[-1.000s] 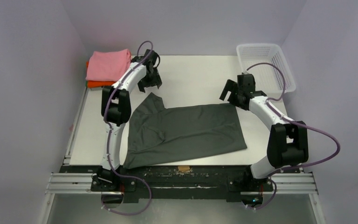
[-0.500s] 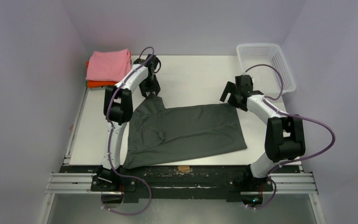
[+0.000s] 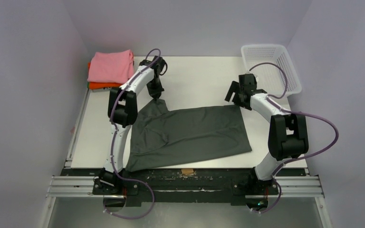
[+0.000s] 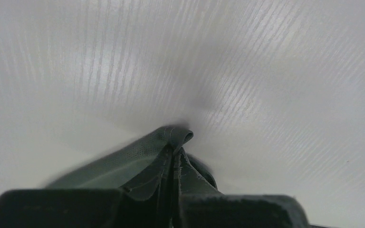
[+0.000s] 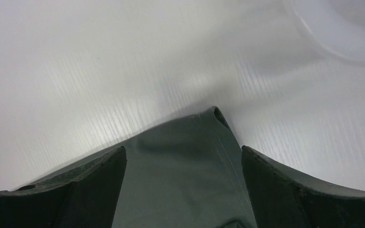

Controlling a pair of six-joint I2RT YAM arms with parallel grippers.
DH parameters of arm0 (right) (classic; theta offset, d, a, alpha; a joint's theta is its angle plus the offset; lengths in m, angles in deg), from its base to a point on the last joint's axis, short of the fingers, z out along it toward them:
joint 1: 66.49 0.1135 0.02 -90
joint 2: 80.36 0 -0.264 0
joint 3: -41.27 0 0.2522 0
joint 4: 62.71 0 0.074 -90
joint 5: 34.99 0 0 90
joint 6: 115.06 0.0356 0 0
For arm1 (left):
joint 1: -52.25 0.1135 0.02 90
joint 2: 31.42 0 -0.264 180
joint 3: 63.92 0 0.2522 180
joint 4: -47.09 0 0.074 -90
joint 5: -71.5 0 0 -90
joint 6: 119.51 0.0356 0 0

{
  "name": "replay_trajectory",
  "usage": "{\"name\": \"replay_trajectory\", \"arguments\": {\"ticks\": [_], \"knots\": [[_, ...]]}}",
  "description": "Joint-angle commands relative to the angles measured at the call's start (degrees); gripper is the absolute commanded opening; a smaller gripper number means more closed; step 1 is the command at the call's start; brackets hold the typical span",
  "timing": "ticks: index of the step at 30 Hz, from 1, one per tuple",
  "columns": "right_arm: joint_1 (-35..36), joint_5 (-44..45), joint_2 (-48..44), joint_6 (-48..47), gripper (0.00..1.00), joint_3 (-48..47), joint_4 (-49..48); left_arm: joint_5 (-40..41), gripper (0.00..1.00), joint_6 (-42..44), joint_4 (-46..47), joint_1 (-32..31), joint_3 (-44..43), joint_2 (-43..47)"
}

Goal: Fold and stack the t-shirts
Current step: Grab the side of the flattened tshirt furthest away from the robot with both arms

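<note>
The charcoal-grey t-shirt (image 3: 190, 133) lies spread on the counter (image 3: 199, 76), from the centre toward the near left. The left gripper (image 3: 157, 97) is at the shirt's far-left tip. Its jaws are fully closed and pinch a fold of the grey cloth between them. The right gripper (image 3: 236, 96) sits over the shirt's far-right corner. Its jaws stand wide apart, 1 on each side of the corner, gripping nothing. The pink t-shirt (image 3: 110, 65) rests folded on the orange t-shirt (image 3: 96, 85) at the far-left corner. A white mesh basket (image 3: 293, 78) stands at the far right.
</note>
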Motion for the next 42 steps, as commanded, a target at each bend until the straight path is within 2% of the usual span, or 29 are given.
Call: {"name": "replay_trajectory", "arguments": {"ticks": [1,8,11,20,21,24,29,42], "knots": [[-0.1,3.9,4.8,-2.0,0.84,-6.6,-0.9,3.2,0.00,-1.3,-3.2,-1.0,1.4,7.0],[-0.1,9.0,14.8,-1.9,0.72,-16.0,2.8,6.6,0.00,-4.3,-4.1,-2.9,11.5,18.1],[0.1,9.2,17.7,-1.6,0.64,-18.5,5.2,7.9,0.00,-5.7,-4.5,-3.6,15.2,21.5],[0.6,10.2,15.4,-0.1,0.48,-12.2,5.3,7.5,0.00,-9.4,-4.9,-6.8,23.8,27.4],[0.5,10.6,15.4,0.1,0.44,-11.9,5.3,7.6,0.00,-9.8,-5.1,-7.2,24.4,27.8],[0.6,10.9,15.4,0.2,0.20,-11.8,5.1,8.0,0.00,-10.9,-5.5,-8.1,26.3,29.4],[1.5,11.0,13.4,-1.8,0.02,-12.0,4.2,8.6,0.00,-13.3,-5.5,-9.6,30.8,33.5],[2.7,10.5,-2.4,-1.6,0.00,-0.1,2.2,8.7,0.00,-22.7,-4.8,-17.1,49.0,51.1]]}}
